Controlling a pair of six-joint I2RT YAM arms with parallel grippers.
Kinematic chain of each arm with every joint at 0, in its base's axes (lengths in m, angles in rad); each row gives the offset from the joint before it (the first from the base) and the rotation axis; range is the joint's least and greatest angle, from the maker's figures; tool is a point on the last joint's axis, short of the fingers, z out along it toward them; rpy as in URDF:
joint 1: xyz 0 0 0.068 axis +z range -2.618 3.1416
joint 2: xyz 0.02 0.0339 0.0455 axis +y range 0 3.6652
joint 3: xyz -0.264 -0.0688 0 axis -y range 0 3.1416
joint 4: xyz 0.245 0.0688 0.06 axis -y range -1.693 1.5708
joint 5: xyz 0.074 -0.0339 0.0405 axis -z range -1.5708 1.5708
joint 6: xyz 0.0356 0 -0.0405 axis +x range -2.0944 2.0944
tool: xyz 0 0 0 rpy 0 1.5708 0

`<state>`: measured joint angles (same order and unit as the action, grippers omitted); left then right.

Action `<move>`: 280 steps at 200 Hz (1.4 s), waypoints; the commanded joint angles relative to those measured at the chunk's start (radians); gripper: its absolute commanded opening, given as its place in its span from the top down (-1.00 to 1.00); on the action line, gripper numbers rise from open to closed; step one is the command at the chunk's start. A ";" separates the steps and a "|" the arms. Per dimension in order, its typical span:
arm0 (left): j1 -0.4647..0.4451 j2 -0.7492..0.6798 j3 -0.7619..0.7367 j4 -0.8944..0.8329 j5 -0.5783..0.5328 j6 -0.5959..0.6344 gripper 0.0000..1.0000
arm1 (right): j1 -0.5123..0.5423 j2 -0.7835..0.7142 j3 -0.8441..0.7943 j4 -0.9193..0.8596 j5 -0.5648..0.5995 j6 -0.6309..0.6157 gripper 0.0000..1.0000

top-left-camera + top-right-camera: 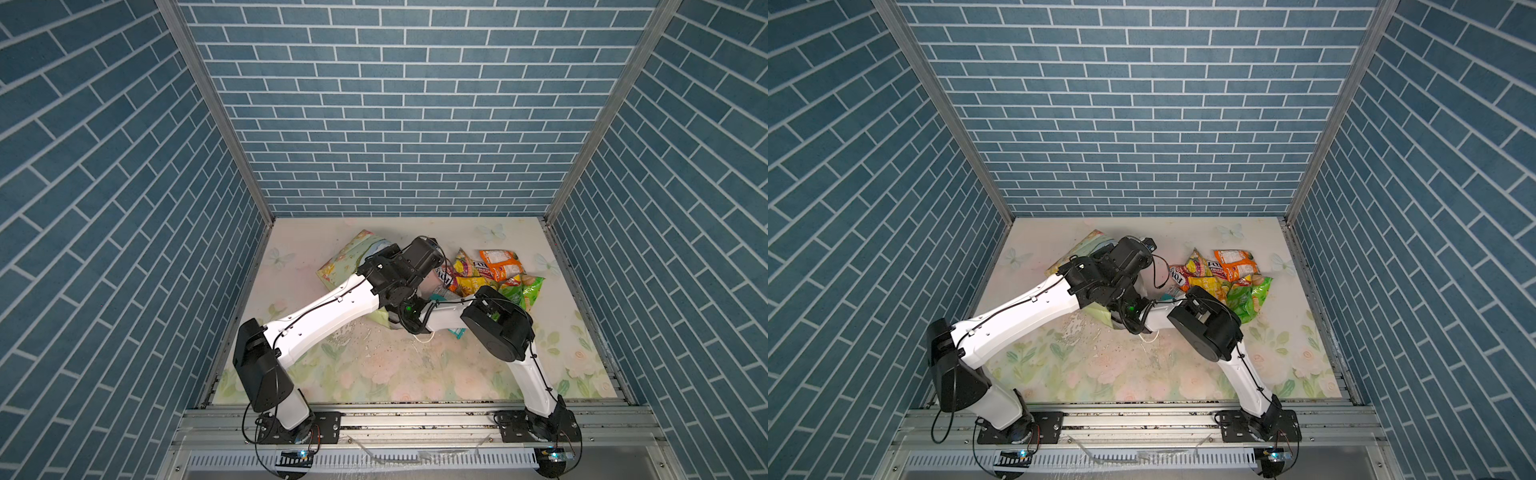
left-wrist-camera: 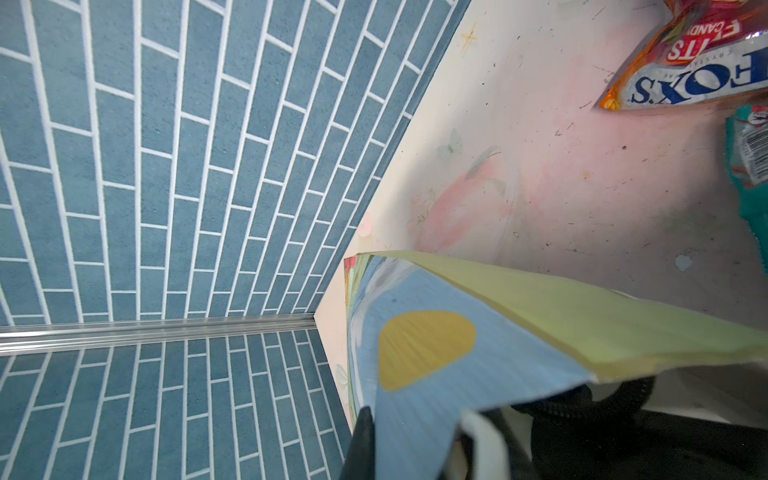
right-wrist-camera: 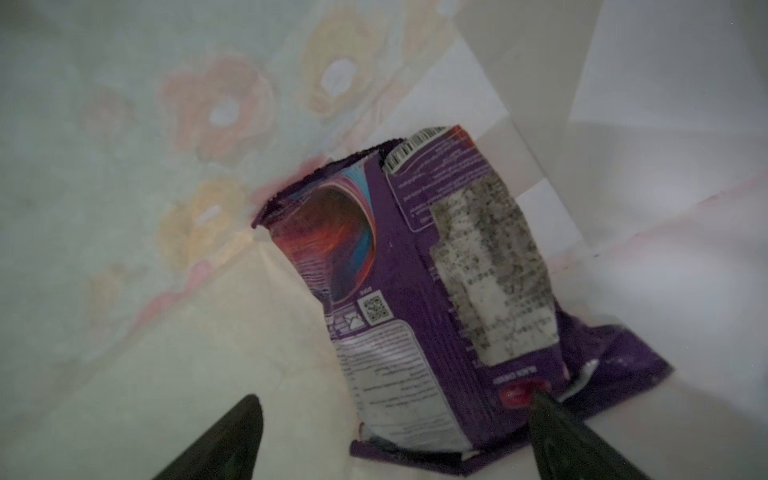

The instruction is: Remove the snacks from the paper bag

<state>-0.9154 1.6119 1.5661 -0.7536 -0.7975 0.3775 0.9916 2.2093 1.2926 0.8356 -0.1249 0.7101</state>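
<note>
Paper bag [image 1: 345, 259] lies on its side left of centre on the flowered table [image 1: 374, 365], its rim pinched by the left gripper [image 2: 432, 440]. Inside it, the right gripper [image 3: 392, 399] is spread wide over a purple packet [image 3: 415, 270]. Other snacks [image 1: 494, 270] are piled just to the right.

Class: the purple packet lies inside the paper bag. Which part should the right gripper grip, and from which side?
Grip the purple packet by its near crimped end, coming straight in through the mouth of the paper bag. It lies flat and lengthwise, that end between the open fingers of the right gripper; the bag walls likely block a side approach.
</note>
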 commanded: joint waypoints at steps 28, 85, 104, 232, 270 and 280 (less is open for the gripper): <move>-0.025 -0.053 -0.042 0.083 0.179 -0.051 1.00 | 0.001 0.026 0.116 -0.055 -0.109 0.060 -0.98; -0.023 -0.050 -0.089 0.099 0.331 -0.123 1.00 | 0.011 0.126 0.336 -0.359 -0.059 -0.008 -0.98; -0.022 -0.054 -0.102 0.106 0.395 -0.136 1.00 | 0.018 0.152 0.386 -0.429 -0.015 -0.048 -0.94; -0.011 -0.180 -0.188 0.095 0.513 -0.227 1.00 | 0.029 0.241 0.605 -0.816 0.167 -0.160 0.54; -0.008 -0.204 -0.213 0.066 0.444 -0.218 1.00 | 0.009 0.190 0.522 -0.772 0.192 -0.132 1.00; -0.008 -0.205 -0.214 0.057 0.420 -0.212 1.00 | 0.005 0.165 0.479 -0.749 0.210 -0.132 1.00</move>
<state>-0.7895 1.4189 1.3697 -0.6937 -0.6788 0.2325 1.0340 2.4073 1.8206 0.2951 0.0780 0.5327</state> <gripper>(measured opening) 0.048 0.050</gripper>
